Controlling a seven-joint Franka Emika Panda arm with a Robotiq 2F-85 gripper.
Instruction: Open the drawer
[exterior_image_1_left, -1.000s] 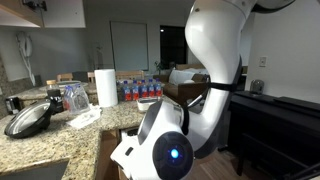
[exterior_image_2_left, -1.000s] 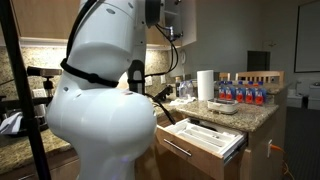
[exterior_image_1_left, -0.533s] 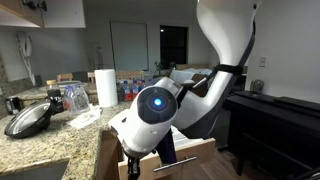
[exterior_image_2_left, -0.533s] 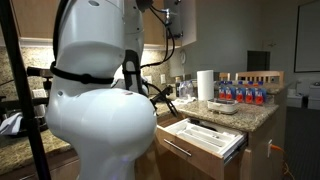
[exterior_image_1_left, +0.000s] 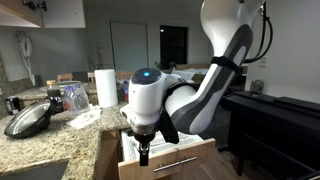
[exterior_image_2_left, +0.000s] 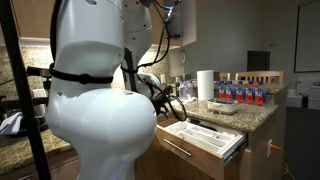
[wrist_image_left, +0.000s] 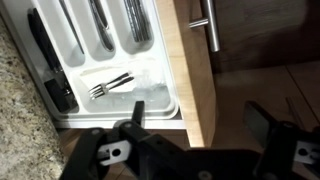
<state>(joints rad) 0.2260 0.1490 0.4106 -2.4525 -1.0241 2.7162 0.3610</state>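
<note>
Granite counter (exterior_image_1_left: 60, 140) beside open drawer (exterior_image_2_left: 197, 151).

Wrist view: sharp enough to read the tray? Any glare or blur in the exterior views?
Wrist view: evenly lit, tray and fork readable, gripper dark and soft at the bottom. In an exterior view the drawer is low-lit but visible; in an exterior view the near arm looms large, bright patch blown out.

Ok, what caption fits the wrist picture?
Open pincer above the pulled-out drawer and its white utensil tray.
</note>
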